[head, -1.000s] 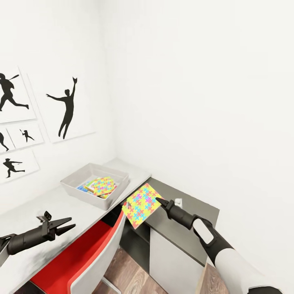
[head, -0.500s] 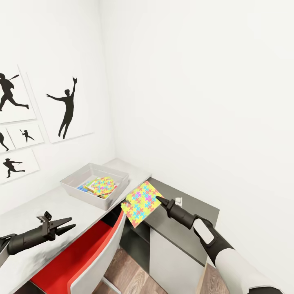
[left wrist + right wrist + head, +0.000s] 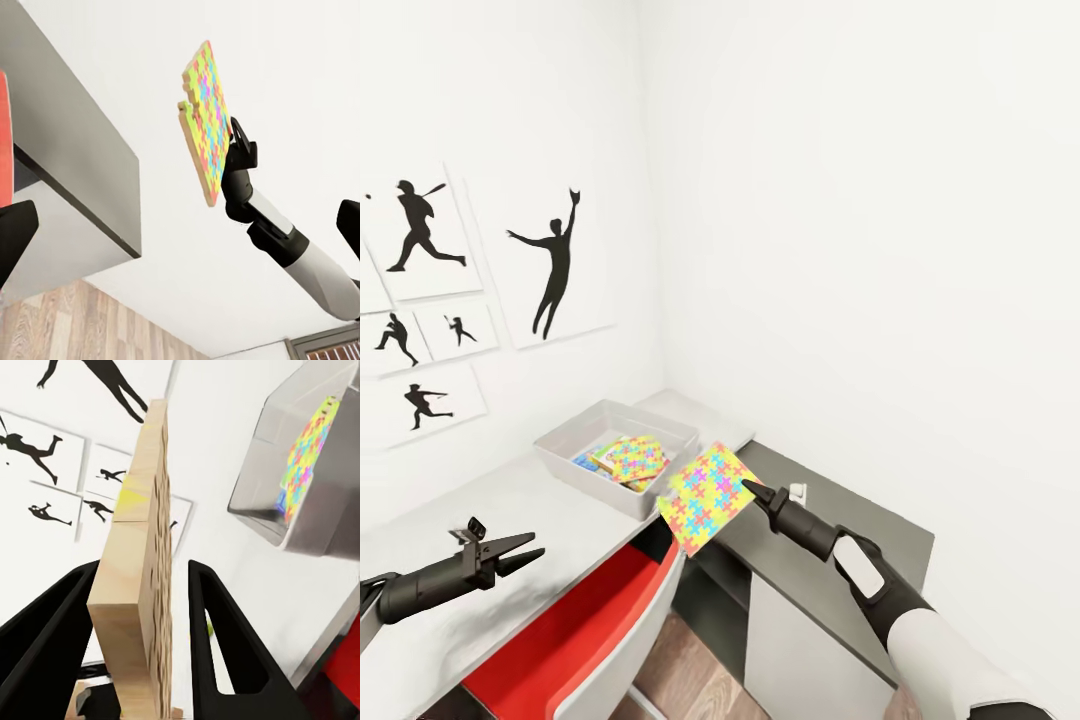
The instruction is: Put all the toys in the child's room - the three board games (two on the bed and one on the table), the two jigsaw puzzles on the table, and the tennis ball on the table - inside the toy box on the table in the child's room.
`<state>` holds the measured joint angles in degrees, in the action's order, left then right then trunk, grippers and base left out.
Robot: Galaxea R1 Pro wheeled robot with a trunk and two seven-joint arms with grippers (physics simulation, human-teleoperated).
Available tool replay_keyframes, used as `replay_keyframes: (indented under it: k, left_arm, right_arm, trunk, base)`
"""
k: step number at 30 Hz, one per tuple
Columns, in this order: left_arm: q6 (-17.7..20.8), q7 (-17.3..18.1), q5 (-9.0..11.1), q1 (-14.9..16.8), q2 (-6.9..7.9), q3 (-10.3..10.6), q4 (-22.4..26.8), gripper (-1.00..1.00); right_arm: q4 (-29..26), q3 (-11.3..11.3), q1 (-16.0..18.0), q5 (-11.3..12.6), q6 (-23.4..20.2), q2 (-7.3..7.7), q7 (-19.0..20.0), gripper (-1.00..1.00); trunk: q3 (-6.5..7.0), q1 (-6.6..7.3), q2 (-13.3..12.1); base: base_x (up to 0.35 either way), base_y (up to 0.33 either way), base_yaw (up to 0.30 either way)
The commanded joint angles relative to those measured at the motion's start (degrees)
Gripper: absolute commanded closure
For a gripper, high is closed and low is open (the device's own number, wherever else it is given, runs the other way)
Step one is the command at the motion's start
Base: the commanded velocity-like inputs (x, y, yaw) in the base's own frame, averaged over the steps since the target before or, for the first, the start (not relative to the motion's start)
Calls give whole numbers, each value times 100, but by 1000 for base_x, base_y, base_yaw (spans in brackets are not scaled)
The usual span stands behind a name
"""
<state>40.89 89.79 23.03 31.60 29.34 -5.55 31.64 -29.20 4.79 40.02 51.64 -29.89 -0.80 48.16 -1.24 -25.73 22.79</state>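
My right gripper is shut on a jigsaw puzzle, a flat board of yellow, pink, blue and green pieces, held tilted in the air just off the near right corner of the toy box. In the right wrist view the board's wooden edge stands between both fingers. The pale grey toy box sits on the table and holds a second jigsaw puzzle on top of a blue board game. My left gripper hovers open over the desk's near end, holding nothing.
A red and white chair is tucked under the desk below the held puzzle. The lower dark grey cabinet section has a bare top. White walls meet in the corner behind the toy box, with black silhouette pictures on the left wall.
The whole head view has shifted, so the camera moved. The held puzzle now sits nearer the toy box's corner. The left gripper looks unchanged.
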Motion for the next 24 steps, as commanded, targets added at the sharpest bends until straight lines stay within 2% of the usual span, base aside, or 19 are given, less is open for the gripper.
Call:
replay_keyframes:
  k: [1, 8, 13, 24]
  left_arm:
    - [60, 21, 2, 4, 1, 0, 1, -100]
    - [57, 21, 8, 4, 1, 1, 1, -100]
    - [55, 21, 9, 4, 1, 1, 1, -100]
    - [50, 21, 9, 4, 1, -1, 1, -100]
  right_arm:
    - [2, 13, 6, 57, -43, 2, 3, 100]
    - [2, 13, 6, 57, -43, 6, 16, 100]
    - [2, 13, 6, 57, -37, 2, 24, 100]
    - [2, 13, 6, 57, -35, 1, 27, 100]
  trunk:
    - [-13, -5, 13]
    - [21, -5, 13]
    - [62, -5, 13]
    - [157, -5, 13]
  base:
    - [120, 20, 282]
    - [43, -25, 224]
    - [3, -119, 140]
    - [0, -8, 130]
